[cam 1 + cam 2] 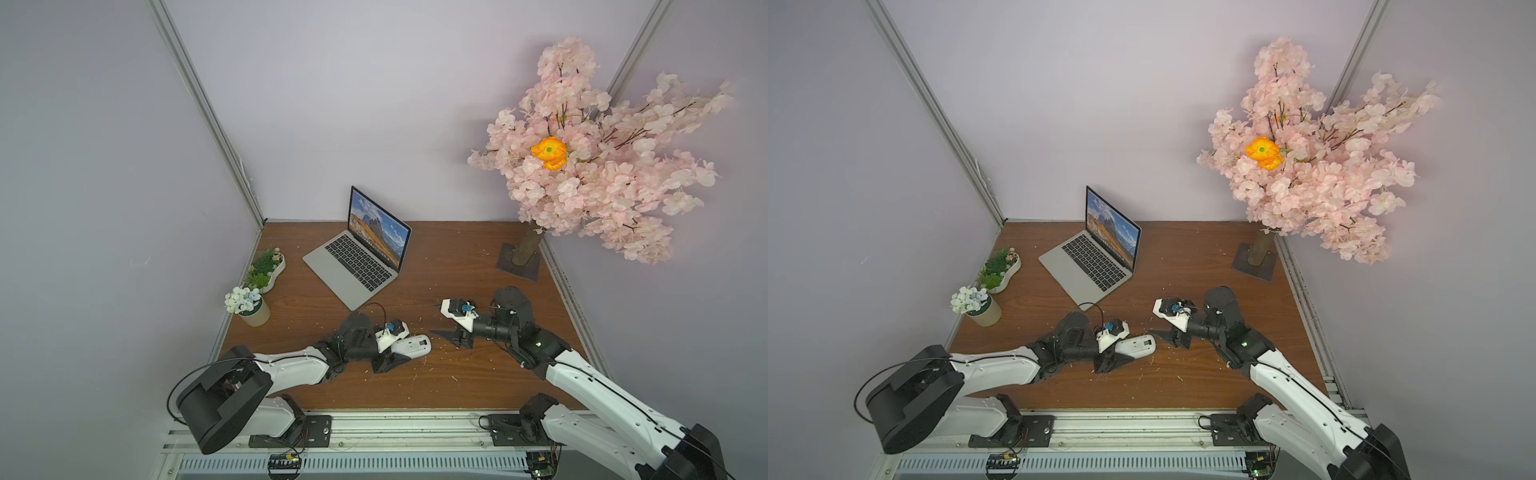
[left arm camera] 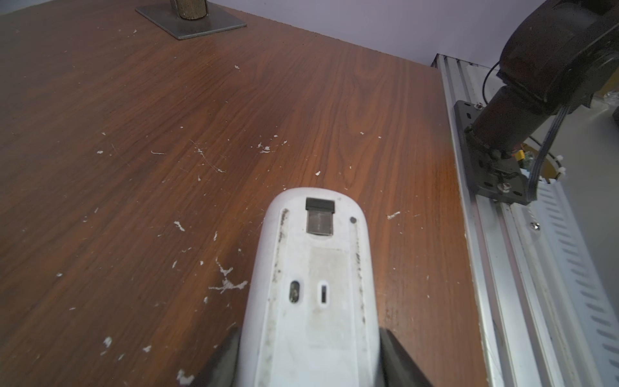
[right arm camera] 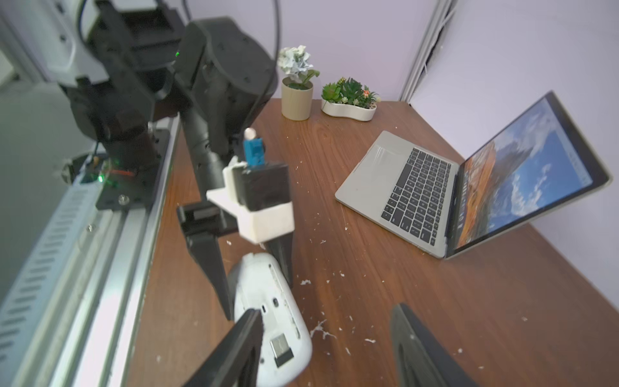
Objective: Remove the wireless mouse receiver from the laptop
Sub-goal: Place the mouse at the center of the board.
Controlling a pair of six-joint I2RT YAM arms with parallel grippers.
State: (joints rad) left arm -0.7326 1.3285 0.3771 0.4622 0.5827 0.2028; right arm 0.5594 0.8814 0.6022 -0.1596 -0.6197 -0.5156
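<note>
The silver-grey laptop (image 1: 353, 266) (image 1: 1088, 262) (image 3: 402, 187) stands open at the back left of the wooden table, its screen lit. My left gripper (image 1: 399, 350) (image 2: 310, 341) is shut on the mouse (image 1: 410, 347) (image 1: 1134, 345) (image 2: 311, 284), held white underside up just above the table. The wireless mouse receiver (image 2: 320, 214) (image 3: 283, 351), a small dark stub, sits in a slot at the mouse's free end. My right gripper (image 1: 433, 319) (image 3: 326, 311) is open beyond that end, both fingers still well above the mouse.
A white-flower pot (image 1: 253, 311) and a succulent planter (image 1: 266, 270) stand along the left edge. A pink blossom tree on a metal base (image 1: 519, 262) occupies the back right corner. An aluminium rail (image 1: 374, 428) runs along the front. White flecks litter the tabletop.
</note>
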